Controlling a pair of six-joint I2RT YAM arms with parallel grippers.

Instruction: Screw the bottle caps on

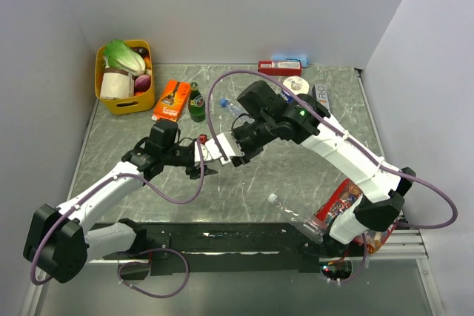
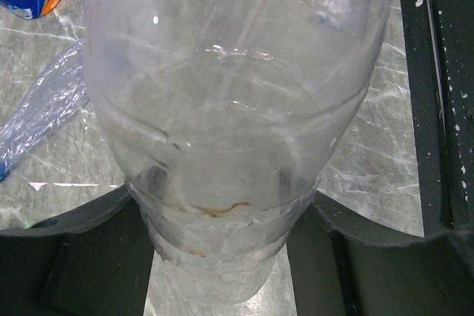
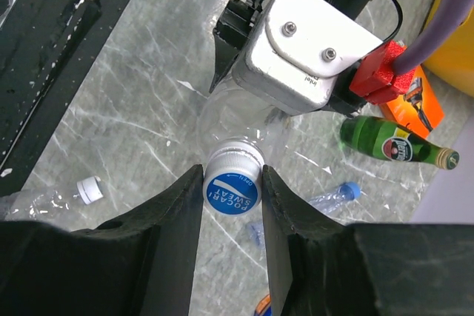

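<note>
A grey marbled counter (image 1: pixel 296 175) is seen from above. The left arm (image 1: pixel 104 197) is stretched in from the lower left of the frame and the right arm (image 1: pixel 348 157) is arched in from the lower right, and their ends are placed close together just left of centre. A yellow basket (image 1: pixel 111 101) is set in the upper left corner, and an orange box (image 1: pixel 172 100) and a green bottle (image 1: pixel 196 103) are laid just right of it.

A clear bottle (image 2: pixel 229 109) is clamped around its body by the left pincer (image 2: pixel 229 257), whose fingers (image 2: pixel 74 257) are pressed against both its sides. Most of the left wrist view is filled by this bottle. In the right wrist view its neck is pointed toward the camera at centre, and a blue cap (image 3: pixel 232 190) is seated on it above a white ring. The cap is pinched between the two fingers of the right pincer (image 3: pixel 232 183).

A second bottle (image 1: pixel 291 211) is laid at the lower right of the overhead view. A third bottle (image 1: pixel 231 107), blue-capped, is laid at the upper centre.
</note>
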